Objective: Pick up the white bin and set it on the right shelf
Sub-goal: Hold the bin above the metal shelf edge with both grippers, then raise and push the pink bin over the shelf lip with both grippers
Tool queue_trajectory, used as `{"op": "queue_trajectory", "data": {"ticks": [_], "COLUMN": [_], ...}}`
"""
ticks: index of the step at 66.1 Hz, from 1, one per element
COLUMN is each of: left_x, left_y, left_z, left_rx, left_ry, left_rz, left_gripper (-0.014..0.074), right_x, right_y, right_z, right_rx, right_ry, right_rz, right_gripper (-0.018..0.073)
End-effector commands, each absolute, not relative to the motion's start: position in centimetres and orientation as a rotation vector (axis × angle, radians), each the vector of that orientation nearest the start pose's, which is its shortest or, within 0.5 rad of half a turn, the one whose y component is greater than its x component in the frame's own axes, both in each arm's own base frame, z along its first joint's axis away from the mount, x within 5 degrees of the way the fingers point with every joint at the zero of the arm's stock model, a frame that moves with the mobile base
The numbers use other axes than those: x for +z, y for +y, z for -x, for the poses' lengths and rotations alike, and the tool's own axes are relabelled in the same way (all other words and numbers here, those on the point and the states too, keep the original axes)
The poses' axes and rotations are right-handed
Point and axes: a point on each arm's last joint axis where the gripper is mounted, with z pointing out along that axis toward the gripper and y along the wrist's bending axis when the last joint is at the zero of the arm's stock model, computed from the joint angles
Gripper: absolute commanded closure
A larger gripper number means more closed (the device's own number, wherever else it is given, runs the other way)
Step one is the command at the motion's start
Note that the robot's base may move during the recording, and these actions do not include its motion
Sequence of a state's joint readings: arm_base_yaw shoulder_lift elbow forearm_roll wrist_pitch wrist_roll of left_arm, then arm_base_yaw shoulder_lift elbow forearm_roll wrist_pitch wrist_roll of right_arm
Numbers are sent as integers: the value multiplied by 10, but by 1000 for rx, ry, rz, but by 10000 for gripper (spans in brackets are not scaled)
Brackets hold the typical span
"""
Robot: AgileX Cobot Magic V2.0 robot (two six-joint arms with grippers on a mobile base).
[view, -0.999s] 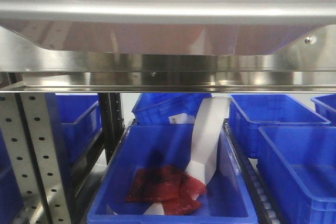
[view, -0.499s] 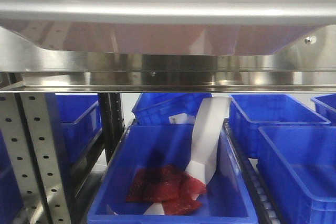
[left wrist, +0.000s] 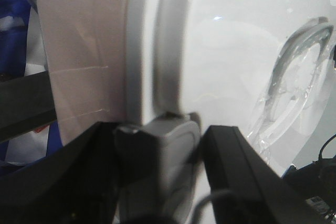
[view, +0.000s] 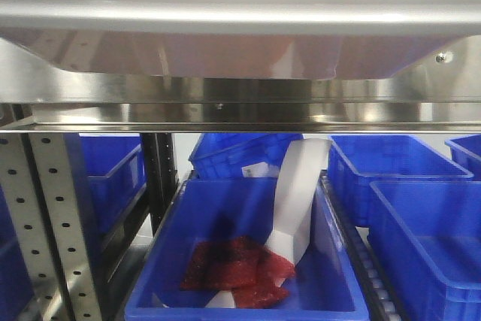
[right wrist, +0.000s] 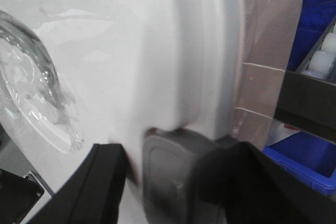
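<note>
The left gripper [left wrist: 160, 135] and right gripper [right wrist: 173, 153] each clamp the white bin [view: 225, 54] by its rim. It sits above the shelf [view: 240, 114] rail.

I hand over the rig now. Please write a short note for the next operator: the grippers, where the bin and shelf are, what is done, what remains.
Left gripper: shut on the pinkish-white translucent plastic bin, fingers either side of a grey latch at its lid edge.
Right gripper: likewise shut on the bin, at another grey latch.
Bin: just above the front rail of the shiny stainless steel shelf; contact cannot be told.
Done: bin grabbed and brought to the shelf.
Left: set it down, open both grippers, withdraw.
</note>
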State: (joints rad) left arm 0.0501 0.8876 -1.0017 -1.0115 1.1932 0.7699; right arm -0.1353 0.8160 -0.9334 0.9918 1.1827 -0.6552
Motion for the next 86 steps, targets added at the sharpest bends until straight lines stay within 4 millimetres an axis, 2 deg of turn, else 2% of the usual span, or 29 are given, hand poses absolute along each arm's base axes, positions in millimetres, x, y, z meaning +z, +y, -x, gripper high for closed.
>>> {"op": "queue_trajectory", "data": {"ticks": [1,17,24,36,47,57,65,76,86], "left_x": [421,423,428,429,425,423,421,436,446], "left_y": [-74,-73,-74,-75,-76,-76,-76,-75,-73], "left_z": [-129,-132,-133,-140,-157,-173,-186,-208,-232], "left_rx": [-1007,-990,-1032,-1106,-1188,-1263,-1290,-1280,-1258], "left_ry": [1873,1847,1809,1792,1796,1784,1792,1753,1737], "left_rz": [-661,-613,-584,-548,-498,-435,-411,-406,-392], "left_gripper": [420,420,420,420,420,420,419,419,419], "right_x": [415,417,424,426,433,452,463,464,454], "right_y": [67,66,68,69,68,67,64,61,58], "right_z": [-114,-117,-117,-131,-145,-159,-177,-205,-227], "right_rx": [1087,1086,1165,1334,1404,1418,1431,1466,1504], "right_ry": [1914,1885,1823,1788,1759,1716,1714,1719,1743], "right_rz": [476,433,400,356,326,329,316,282,228], "right_gripper": [200,200,200,200,200,200,200,200,200]}}
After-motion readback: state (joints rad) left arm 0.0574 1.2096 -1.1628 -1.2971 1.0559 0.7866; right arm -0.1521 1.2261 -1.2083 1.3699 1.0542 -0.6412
